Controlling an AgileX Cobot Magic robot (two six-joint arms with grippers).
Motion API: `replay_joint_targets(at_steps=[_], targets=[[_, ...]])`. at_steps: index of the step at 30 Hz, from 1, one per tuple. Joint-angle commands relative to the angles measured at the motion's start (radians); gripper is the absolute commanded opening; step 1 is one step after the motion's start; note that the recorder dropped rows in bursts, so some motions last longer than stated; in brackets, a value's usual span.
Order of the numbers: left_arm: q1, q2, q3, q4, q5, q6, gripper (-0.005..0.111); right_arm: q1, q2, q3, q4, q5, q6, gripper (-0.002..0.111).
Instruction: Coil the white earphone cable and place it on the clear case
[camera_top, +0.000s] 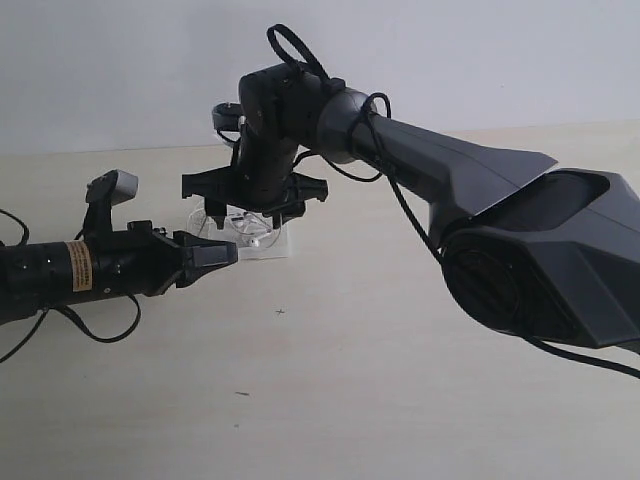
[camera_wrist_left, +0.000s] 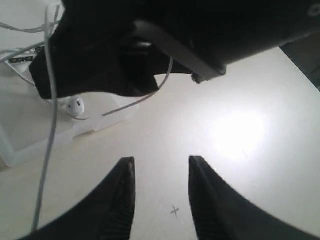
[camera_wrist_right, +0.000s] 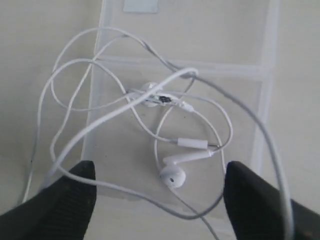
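the right arm (camera_top: 480, 200) fills the right half of the exterior view, and its wrist blocks most of what lies under it at upper centre. in the left wrist view the same dark mass covers the top of the frame. the pale table (camera_top: 350, 400) spans the lower frame. the left arm (camera_top: 70, 270) enters at the left edge, cut off there.

the clear case (camera_wrist_right: 185, 50) lies flat on the table below the right wrist. its white label (camera_wrist_right: 141, 5) is cut by the top edge of the right wrist view. the white earphone cable (camera_wrist_right: 90, 125) sits in a loose tangle mostly on the case, with loops spilling past the case's left edge onto the table. whether the blurred upper strands are lifted is unclear.

the right fingers (camera_wrist_right: 65, 200) stand wide apart at the lower corners with the tangle between them. they grip nothing, though one strand crosses the lower-right finger. the left fingers (camera_wrist_left: 122, 200) are parted, with only table between them. an earbud (camera_wrist_right: 172, 177) lies at lower centre, near the case's edge.
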Motion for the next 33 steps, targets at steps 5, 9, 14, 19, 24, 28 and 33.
replay_joint_targets(at_steps=[5, 9, 14, 19, 24, 28, 33], targets=[[-0.004, 0.004, -0.004, 0.011, 0.005, -0.015, 0.037, -0.002, -0.035, -0.008, -0.005, 0.118, -0.024, 0.069], [-0.004, 0.004, -0.004, 0.011, 0.008, -0.015, 0.037, -0.002, -0.051, -0.008, -0.011, 0.105, -0.04, 0.069], [-0.004, 0.004, -0.004, 0.013, 0.008, -0.033, 0.037, -0.012, -0.067, -0.008, 0.008, 0.001, -0.068, 0.069], [-0.004, 0.004, -0.004, 0.019, 0.008, -0.033, 0.037, -0.024, -0.067, -0.008, 0.026, -0.063, -0.068, 0.069], [-0.004, 0.004, -0.004, 0.023, 0.024, -0.036, 0.037, -0.039, -0.069, -0.008, 0.068, 0.015, -0.07, 0.067], [-0.004, 0.004, -0.004, 0.028, 0.029, -0.044, 0.037, -0.044, -0.073, -0.008, 0.028, 0.126, -0.07, 0.067], [-0.004, 0.004, -0.004, 0.052, 0.029, -0.067, 0.037, -0.044, -0.088, -0.008, -0.011, 0.16, -0.074, 0.067]])
